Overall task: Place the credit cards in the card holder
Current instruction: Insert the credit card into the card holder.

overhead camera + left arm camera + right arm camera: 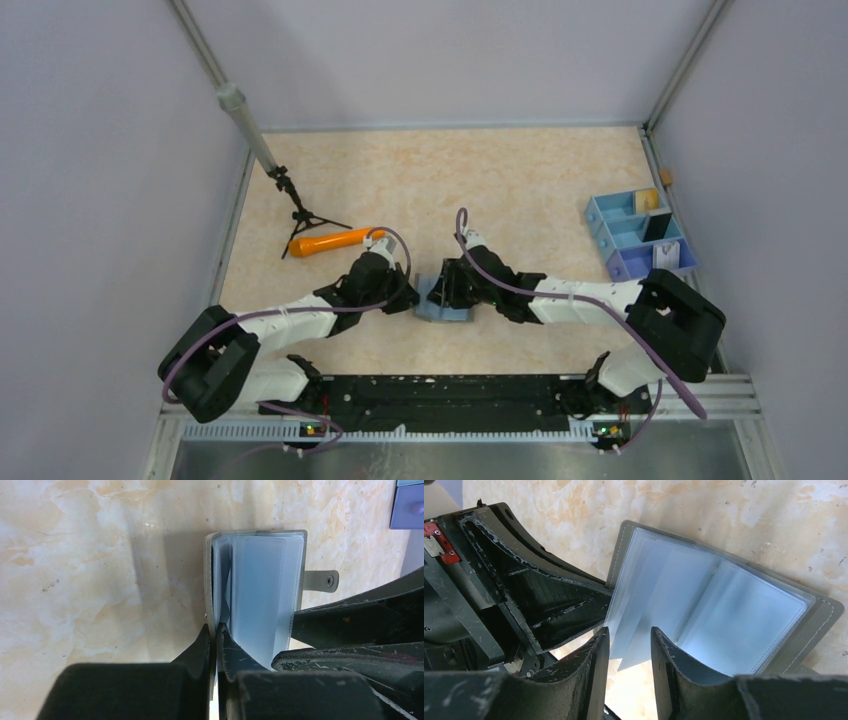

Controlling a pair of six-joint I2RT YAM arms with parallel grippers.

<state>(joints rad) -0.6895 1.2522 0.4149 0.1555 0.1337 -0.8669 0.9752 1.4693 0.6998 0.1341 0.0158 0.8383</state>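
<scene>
**A:** Where is the card holder [447, 308]?

**B:** Just below the middle of the top view, lying open on the marbled table [520, 180] with its pale blue sleeves facing up, between the two wrists.

**A:** And the left gripper [216, 630]?

**B:** Its fingers are pinched together on the grey cover at the holder's left edge, seen at the bottom centre of the left wrist view.

**A:** The right gripper [629, 635]?

**B:** Its fingers stand apart at the bottom of its own view. A clear sleeve leaf hangs in the gap, not clamped.

**A:** Any cards?

**B:** A black card [658, 227] and a white card [666, 255] sit in the compartment tray [628, 266] at the right of the top view, well apart from the holder. An orange stick [335, 242] lies left of centre.
</scene>
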